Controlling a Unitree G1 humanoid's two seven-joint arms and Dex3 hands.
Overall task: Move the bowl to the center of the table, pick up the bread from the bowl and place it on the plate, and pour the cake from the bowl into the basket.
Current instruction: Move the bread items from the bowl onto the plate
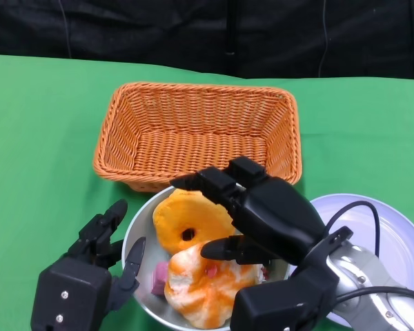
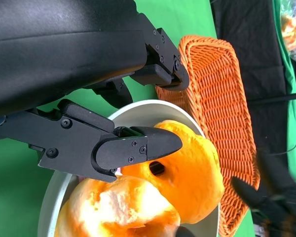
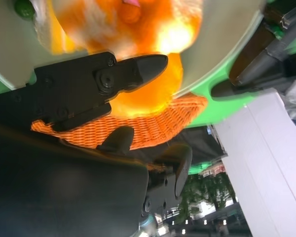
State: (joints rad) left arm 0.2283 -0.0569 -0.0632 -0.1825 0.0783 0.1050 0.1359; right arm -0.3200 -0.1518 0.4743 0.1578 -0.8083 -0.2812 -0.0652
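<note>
- The bowl (image 1: 139,238) stands upright at the near edge of the table (image 1: 41,124), just before the basket (image 1: 196,131) and beside the plate (image 1: 393,238).
- In the bowl lie a round orange bread (image 1: 186,219) with a hole, flat, on the basket side, and a marbled orange-white bread (image 1: 203,283) on the near side. A pink piece (image 1: 159,277) shows at its left.
- The right hand (image 1: 259,214) is over the bowl with fingers apart. One finger (image 1: 224,249) touches the marbled bread; I cannot tell if the hand holds it.
- The left hand (image 1: 100,252) is at the bowl's left rim, fingers spread, one touching the rim.
- The basket has its long axis along the table's far edge.
</note>
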